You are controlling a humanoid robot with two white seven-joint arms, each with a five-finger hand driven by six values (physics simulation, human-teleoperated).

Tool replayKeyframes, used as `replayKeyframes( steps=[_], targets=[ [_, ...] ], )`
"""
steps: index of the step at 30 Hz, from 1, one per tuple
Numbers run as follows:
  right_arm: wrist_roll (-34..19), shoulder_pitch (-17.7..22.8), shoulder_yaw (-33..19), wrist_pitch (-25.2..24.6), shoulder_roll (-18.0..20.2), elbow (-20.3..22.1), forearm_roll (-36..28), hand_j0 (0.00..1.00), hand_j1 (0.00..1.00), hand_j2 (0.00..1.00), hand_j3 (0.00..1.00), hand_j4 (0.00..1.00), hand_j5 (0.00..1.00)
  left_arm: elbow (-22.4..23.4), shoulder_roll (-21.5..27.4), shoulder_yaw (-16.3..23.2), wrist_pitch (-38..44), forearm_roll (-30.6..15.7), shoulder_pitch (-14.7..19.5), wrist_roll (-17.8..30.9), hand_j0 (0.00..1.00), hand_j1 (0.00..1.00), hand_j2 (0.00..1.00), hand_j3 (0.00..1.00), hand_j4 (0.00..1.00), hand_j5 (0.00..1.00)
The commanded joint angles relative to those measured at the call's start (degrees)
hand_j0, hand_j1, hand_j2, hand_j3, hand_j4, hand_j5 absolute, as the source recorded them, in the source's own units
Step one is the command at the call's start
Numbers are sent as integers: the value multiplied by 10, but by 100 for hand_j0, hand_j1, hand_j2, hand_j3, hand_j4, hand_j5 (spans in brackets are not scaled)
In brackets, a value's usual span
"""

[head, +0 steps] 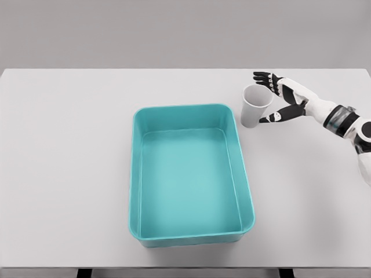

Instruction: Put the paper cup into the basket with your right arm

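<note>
Head view: paper cup [255,106] upright on the bench [69,150], mouth up, long axis vertical, just beyond the basket [137,174] at its far right corner and apart from its rim. Immediately right of the cup, right hand [279,97], arm entering from the right edge, forearm slanted toward the far left. Fingers [264,77] spread and relaxed, grasping nothing, reaching past the cup's far side; thumb [271,118] at its near side, so the cup sits in the open span, seemingly not yet gripped, contact too fine to tell. Palm facing left toward the cup wall. Likely next: closure around the wall, then a lift and a carry left and nearer over the rim. Left arm out of sight.
</note>
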State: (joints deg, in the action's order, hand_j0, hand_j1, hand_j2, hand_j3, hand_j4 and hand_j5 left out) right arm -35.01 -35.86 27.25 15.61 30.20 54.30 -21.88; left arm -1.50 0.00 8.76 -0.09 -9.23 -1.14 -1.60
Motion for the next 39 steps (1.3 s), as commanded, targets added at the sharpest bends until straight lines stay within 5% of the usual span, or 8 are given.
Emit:
replayKeyframes(
  steps=[1,17,27,39],
  targets=[
    [0,0,0,-1,0,4,-4,100,100,100,100,100,100,0,0,0,0,0,1,0,100,100,100,100,100,100],
    [0,0,13,-17,-1,22,-5,100,100,100,100,100,100,0,0,0,0,0,1,0,100,100,100,100,100,100],
    [0,0,12,-22,2,39,-5,78,78,78,78,78,78,0,0,0,0,0,1,0,100,100,100,100,100,100],
    [0,0,3,-12,2,42,-11,76,76,76,76,76,76,0,0,0,1,0,1,0,100,100,100,100,100,100]
  ],
)
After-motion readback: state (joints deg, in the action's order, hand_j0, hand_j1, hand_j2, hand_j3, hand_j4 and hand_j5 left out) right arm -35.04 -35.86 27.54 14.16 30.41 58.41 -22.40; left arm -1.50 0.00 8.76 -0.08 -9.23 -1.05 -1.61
